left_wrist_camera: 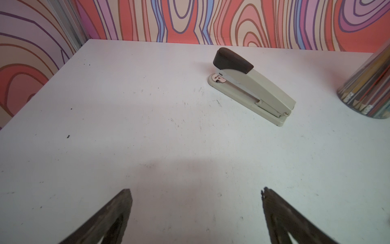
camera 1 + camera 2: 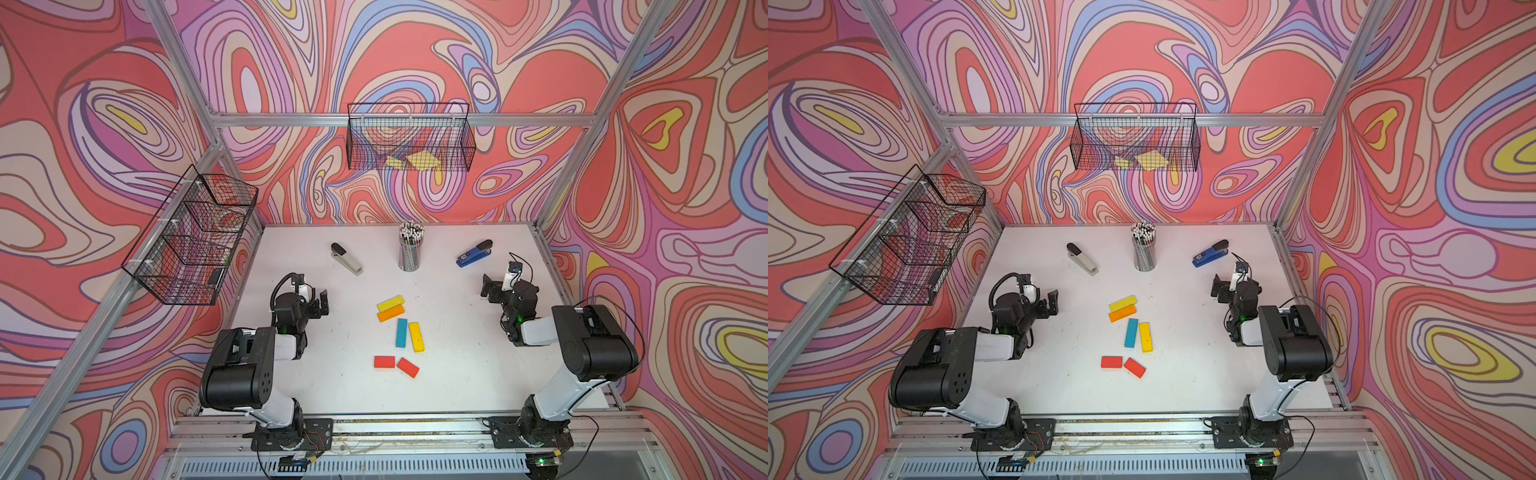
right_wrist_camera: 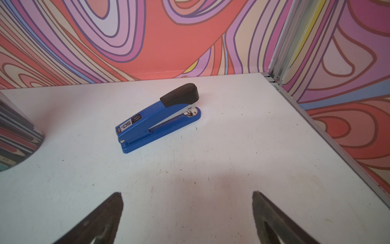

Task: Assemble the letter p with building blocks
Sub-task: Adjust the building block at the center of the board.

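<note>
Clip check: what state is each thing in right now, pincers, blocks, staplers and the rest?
left pincer: open, empty.
right pincer: open, empty.
far yellow bar: flat, long edge against orange bar.
teal bar: flat, beside near yellow bar.
red bar, angled red bar: flat, loose; no P yet.
grey stapler: closed.
blue stapler: closed.
pencil cup: upright, full.

Swirling red, pink and lilac walls (image 2: 415, 50) enclose a scuffed white tabletop (image 2: 332, 382); silver aluminium rails (image 2: 291, 119) carry two black wire baskets (image 2: 409, 137).
</note>
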